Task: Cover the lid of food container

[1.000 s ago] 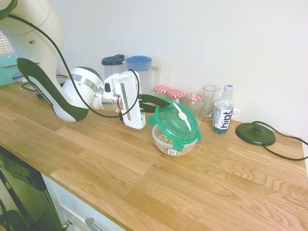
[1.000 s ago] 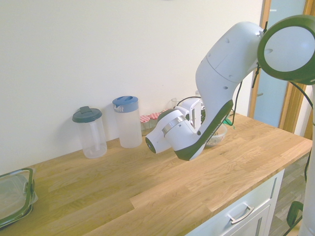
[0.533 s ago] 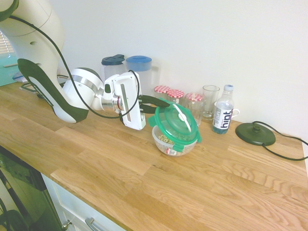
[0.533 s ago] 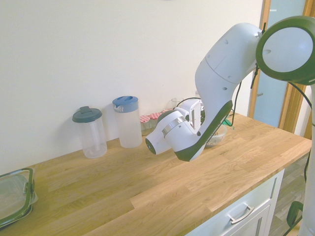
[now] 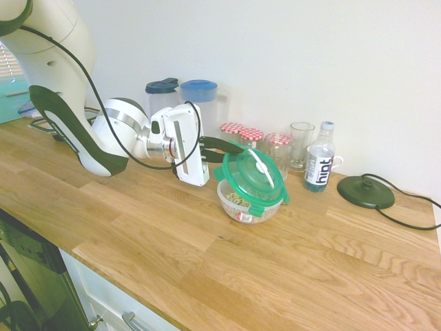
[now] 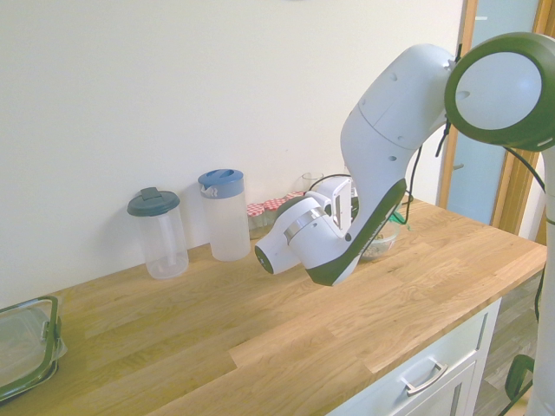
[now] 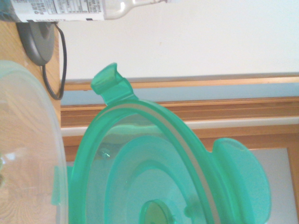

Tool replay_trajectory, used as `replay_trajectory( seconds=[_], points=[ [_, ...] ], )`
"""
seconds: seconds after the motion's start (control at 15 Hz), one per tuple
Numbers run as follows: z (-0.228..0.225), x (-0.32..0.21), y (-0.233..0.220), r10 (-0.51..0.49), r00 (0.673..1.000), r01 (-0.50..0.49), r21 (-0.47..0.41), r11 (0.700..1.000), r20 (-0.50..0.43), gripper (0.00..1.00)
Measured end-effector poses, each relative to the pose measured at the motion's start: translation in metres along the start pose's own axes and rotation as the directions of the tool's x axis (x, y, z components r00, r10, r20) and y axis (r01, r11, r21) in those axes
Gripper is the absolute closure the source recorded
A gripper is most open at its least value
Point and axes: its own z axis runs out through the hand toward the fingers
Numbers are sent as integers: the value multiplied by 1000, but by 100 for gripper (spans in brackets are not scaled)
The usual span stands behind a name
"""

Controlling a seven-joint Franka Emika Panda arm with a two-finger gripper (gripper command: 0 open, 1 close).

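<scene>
Round translucent green plastic lid (image 5: 251,181), tilted over clear plastic bowl (image 5: 238,209) of cereal; claw (image 5: 238,152) closed at lid's edge, grip unclear. Wood-grained worktop (image 5: 275,276), plain pale wall (image 5: 275,55).

The round translucent green plastic lid (image 5: 251,181) looks smooth and glossy; the small round clear plastic bowl (image 5: 231,205) is smooth. The light-brown worktop (image 5: 158,234) is smooth grained wood, and the curved drawer handle (image 6: 427,380) looks like shiny metal.

Bright, even light washed out the exterior views, with faint soft shadows; the wrist view looked soft, its bottle label partly readable.
</scene>
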Motion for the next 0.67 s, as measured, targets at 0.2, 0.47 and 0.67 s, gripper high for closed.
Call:
replay_trajectory(
  seconds=[0.2,0.47,0.67],
  points=[
    [-1,3,-3,6,1000,-6,4,1000,-2,0],
    [-10,15,-6,30,1000,-30,21,999,-4,0],
    [-18,16,-6,31,999,-31,32,999,-9,0]
  ],
)
